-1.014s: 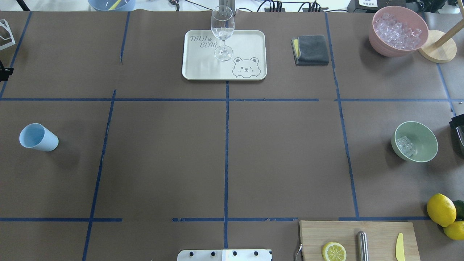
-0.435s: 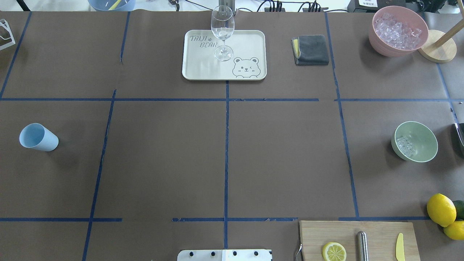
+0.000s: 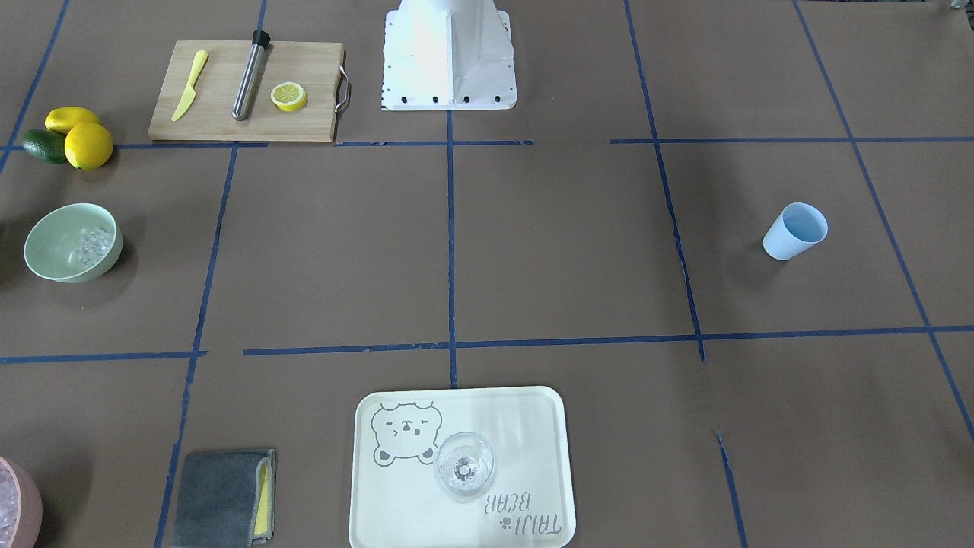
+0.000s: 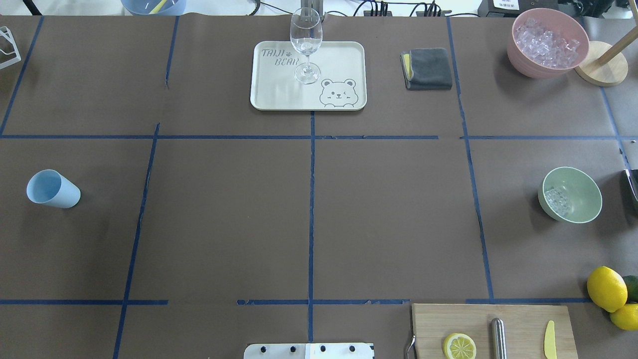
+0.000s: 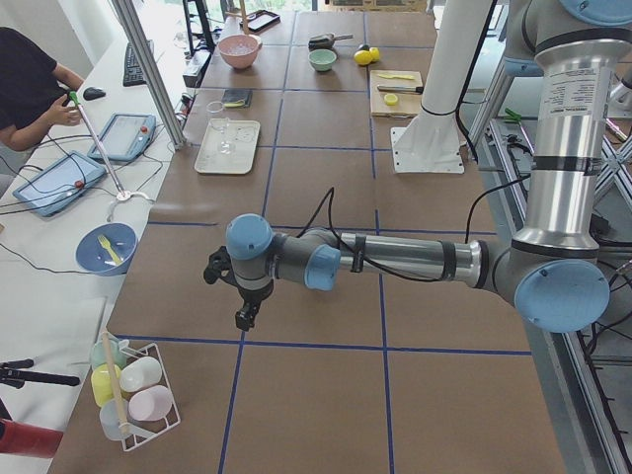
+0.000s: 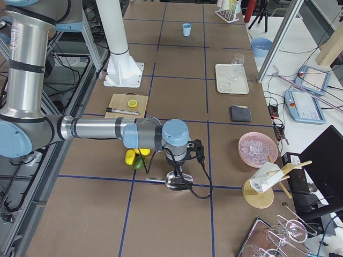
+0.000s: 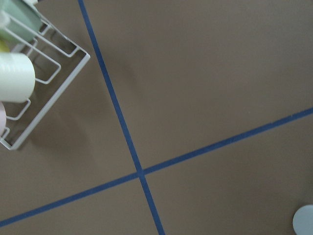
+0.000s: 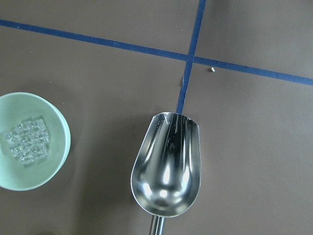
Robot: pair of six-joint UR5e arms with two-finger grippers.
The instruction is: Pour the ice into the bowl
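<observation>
Toward the robot's right edge of the desk (image 4: pixel 389 209): a green bowl (image 4: pixel 584 192), upright. Inside it, a small heap of ice (image 4: pixel 557 200), lying against the wall nearest the middle of the desk.

Just beside the bowl in the right wrist view, but apart from it: a shiny metal scoop (image 8: pixel 166 166) with nothing in it, mouth toward a crossing of blue tape lines and handle running out of the bottom of the view.

In the right side view, hanging from the near arm just above that scoop: the right gripper (image 6: pixel 176 171). Not pinching the handle. Spread or pressed together: impossible to tell.

In the left side view, pointing down over the desk from the near arm: the left gripper (image 5: pixel 245 314). Likewise impossible to tell.

At the far right corner, a pink bowl (image 4: pixel 523 55) heaped with more ice. Well apart on the left side, a blue cup (image 4: pixel 52 188).
</observation>
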